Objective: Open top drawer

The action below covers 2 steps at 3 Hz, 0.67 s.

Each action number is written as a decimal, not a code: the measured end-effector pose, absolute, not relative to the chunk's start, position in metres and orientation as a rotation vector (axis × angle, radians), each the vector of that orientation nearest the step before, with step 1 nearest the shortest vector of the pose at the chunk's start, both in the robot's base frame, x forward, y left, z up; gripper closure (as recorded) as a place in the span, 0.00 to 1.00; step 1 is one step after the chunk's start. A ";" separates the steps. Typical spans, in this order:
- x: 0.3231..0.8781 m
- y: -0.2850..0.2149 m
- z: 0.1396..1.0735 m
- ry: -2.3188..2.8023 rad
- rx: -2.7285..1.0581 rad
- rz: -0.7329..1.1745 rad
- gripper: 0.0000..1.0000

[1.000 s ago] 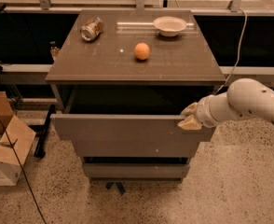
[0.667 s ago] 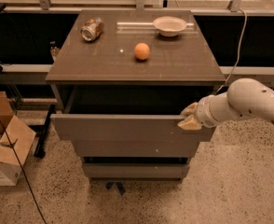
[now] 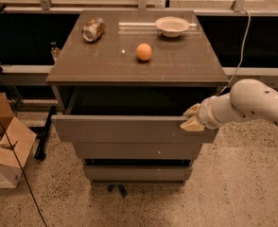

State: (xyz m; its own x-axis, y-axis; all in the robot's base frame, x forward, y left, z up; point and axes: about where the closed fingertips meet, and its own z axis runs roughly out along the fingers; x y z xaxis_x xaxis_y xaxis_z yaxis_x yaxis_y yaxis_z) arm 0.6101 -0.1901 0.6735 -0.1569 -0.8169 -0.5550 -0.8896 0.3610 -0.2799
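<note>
The top drawer (image 3: 129, 129) is the widest grey-brown front of the cabinet. It stands pulled out toward me, with a dark gap between its front panel and the cabinet top. My gripper (image 3: 192, 118) is at the right end of the drawer's upper edge, at the end of the white arm (image 3: 245, 103) that reaches in from the right. Its tan fingertips rest on the panel's rim. Below are the mid-sized drawer front (image 3: 138, 151) and the smallest one (image 3: 138, 173), both pushed in.
On the cabinet top (image 3: 106, 63) lie an orange (image 3: 144, 51), a tipped can (image 3: 92, 30) and a white bowl (image 3: 172, 26). A cardboard box (image 3: 5, 151) stands on the floor at the left. A cable (image 3: 16, 160) runs across the speckled floor.
</note>
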 end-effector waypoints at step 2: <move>0.595 -0.190 0.676 1.993 -1.594 0.115 0.11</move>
